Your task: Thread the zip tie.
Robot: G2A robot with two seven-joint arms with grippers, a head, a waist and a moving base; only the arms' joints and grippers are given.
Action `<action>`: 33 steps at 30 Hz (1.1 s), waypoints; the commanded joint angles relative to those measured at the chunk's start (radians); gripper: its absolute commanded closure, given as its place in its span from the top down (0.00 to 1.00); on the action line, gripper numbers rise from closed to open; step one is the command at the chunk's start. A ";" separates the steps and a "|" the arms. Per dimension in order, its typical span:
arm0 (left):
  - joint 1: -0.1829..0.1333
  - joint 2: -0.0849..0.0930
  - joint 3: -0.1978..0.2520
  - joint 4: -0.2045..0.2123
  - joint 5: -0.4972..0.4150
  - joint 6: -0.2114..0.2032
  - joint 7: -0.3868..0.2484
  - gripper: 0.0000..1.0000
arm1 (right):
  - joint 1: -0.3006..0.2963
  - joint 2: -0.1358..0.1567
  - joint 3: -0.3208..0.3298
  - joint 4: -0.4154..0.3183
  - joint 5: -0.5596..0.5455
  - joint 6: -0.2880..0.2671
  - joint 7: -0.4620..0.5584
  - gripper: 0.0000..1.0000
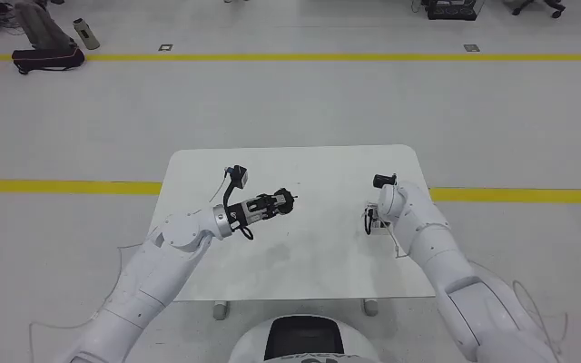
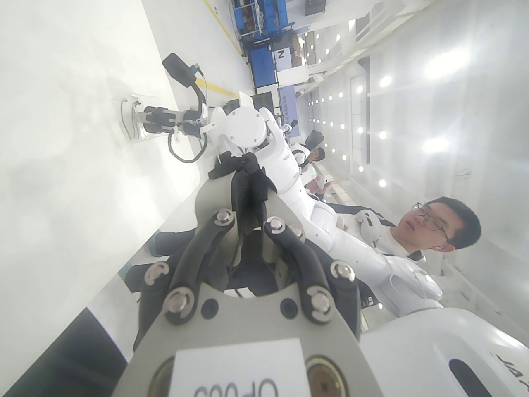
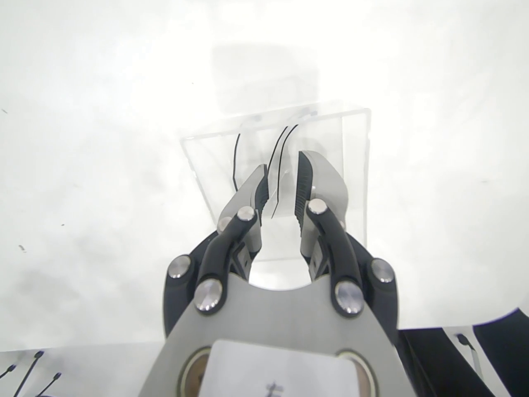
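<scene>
A white table (image 1: 300, 272) with rounded corners, seen from above, with a robot arm coming in from each side.

At the table's 3 o'clock edge sits a shallow clear tray (image 3: 367, 167), its walls so transparent that the rim is hard to trace against the white top. The right gripper (image 3: 283, 181) hangs directly over this tray, pointing down, its two fingers (image 3: 306, 183) spread apart with ribbed black pads facing each other.

Near the table's centre, a touch toward 11 o'clock, the left gripper (image 1: 287, 199) is held above the surface and aimed toward 3 o'clock. Its fingers are pressed together. Ragged black material (image 2: 248, 173) sticks out at the tips (whether this is padding or something pinched cannot be told).

The zip ties (image 3: 279, 163) lie inside the clear tray: three thin black strands, slightly curved. One runs up through the gap between the right gripper's parted fingers without clearly touching either; its lower end shows between them.

Each gripper's base carries a white label (image 3: 285, 369) with dark print, cut off at the edge and, on the right one, unreadable. A few thin black stems with knobbed ends (image 3: 35, 359) show beyond the table's edge, also cut off.
</scene>
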State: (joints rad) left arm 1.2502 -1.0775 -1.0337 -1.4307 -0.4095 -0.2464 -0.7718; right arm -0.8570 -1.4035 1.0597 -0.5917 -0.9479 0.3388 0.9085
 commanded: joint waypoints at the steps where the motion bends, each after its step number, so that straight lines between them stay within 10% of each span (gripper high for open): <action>1: 0.000 0.000 0.000 0.000 0.000 0.000 0.000 0.00 | 0.005 -0.003 -0.003 0.012 0.002 -0.002 -0.003 0.18; 33: 0.000 0.000 0.000 0.000 0.000 0.000 0.000 0.00 | 0.084 -0.042 -0.039 0.169 0.020 -0.025 -0.057 0.00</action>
State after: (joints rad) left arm 1.2502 -1.0775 -1.0337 -1.4307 -0.4095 -0.2464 -0.7718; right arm -0.7753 -1.4459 1.0197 -0.4220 -0.9282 0.3143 0.8508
